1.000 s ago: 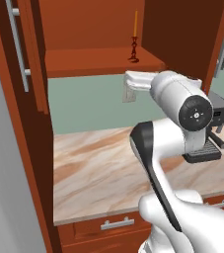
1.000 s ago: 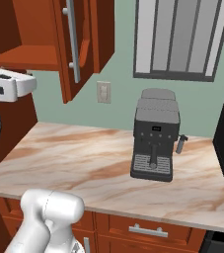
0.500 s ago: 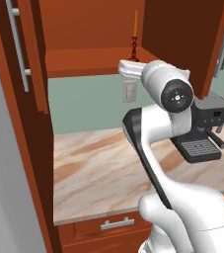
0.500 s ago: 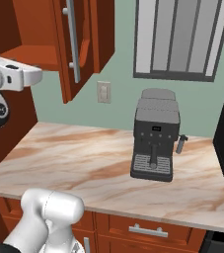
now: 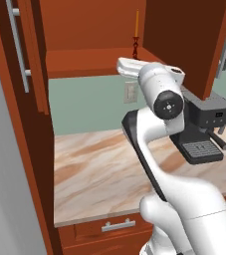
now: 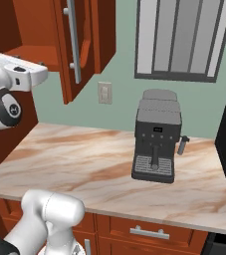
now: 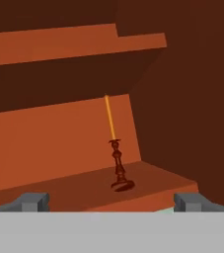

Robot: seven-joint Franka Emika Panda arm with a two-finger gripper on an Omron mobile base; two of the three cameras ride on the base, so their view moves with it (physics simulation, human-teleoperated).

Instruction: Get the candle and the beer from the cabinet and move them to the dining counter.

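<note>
Candle (image 7: 114, 148) stands upright on the lower shelf of the open cabinet (image 5: 89, 57), near the right inner wall, apart from everything else. Gripper (image 7: 111, 201) is level with the shelf edge, jaws spread wide and empty, likely lined up to straddle the holder. Hand view gives the dark turned holder and shelf depth; left base view shows the arm's reach and the coffee machine (image 5: 204, 124) beside it. Beer unseen.

candle (image 7: 114, 148) upright on cabinet (image 5: 89, 30) shelf near its right wall, coffee machine (image 6: 156, 135) on countertop (image 6: 84, 159) below
</note>
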